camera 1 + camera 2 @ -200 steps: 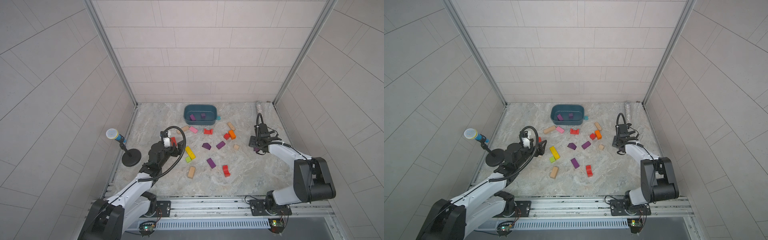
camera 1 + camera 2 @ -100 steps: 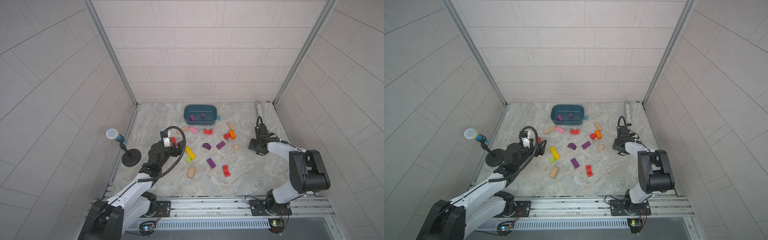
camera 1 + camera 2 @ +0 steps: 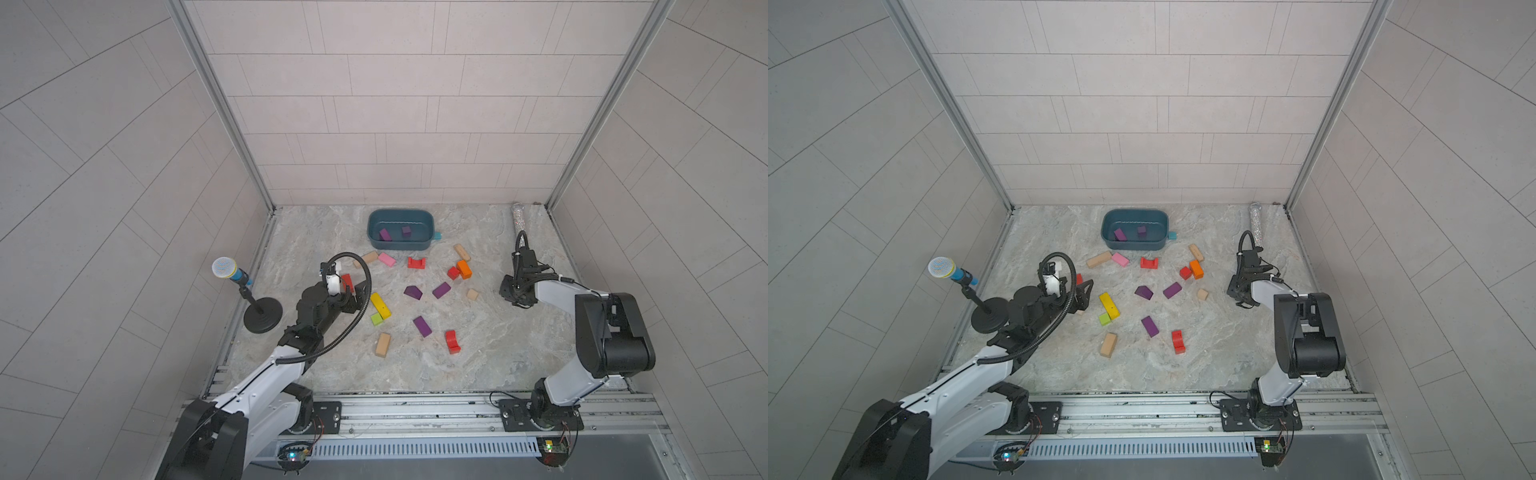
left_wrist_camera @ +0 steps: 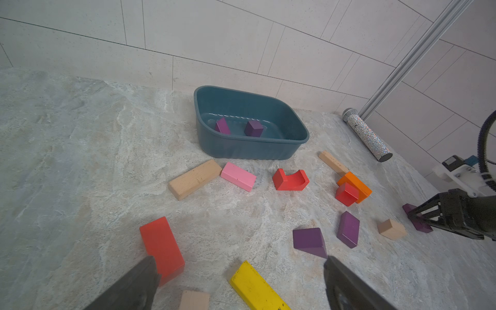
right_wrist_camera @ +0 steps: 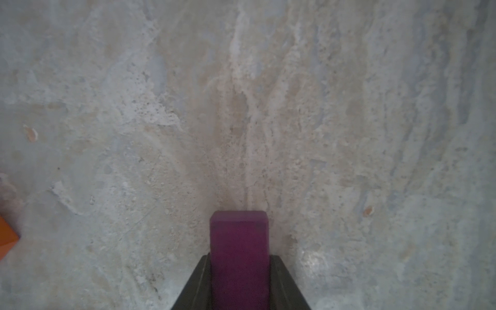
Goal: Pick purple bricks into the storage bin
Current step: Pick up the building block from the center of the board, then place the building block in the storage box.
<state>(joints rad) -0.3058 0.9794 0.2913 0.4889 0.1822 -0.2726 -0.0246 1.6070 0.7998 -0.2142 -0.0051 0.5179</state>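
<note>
My right fingers (image 5: 197, 287) are clamped on the two long sides of a purple bar (image 5: 239, 249). The bar juts out past the tips, so only its rear part is pinched. It looks to rest on the tabletop (image 5: 349, 134), though I cannot be sure of contact.

I judge the step in hand to be the lift and carry. I would raise it straight up first, slowly, watching that the free end does not droop or pivot in the grip. Nearest these fingers on the way is a small bare-wood cube (image 3: 472, 294), then an orange block (image 3: 464, 269) with a red cube (image 3: 453, 272) just beside it. I want enough height to pass over all three.

The storage bin (image 3: 399, 247) stands well away from these fingers, toward the back wall, with two purple bricks (image 3: 385, 235) already inside. I would stop over a bare part of its floor, dip below the rim, and only then let go, so the bar does not bounce out.

My left fingers (image 4: 134, 284) stand wide apart and empty, near a red block (image 4: 161, 247) and a yellow bar (image 4: 255, 290). I would keep them parked, clear of the carry path.
</note>
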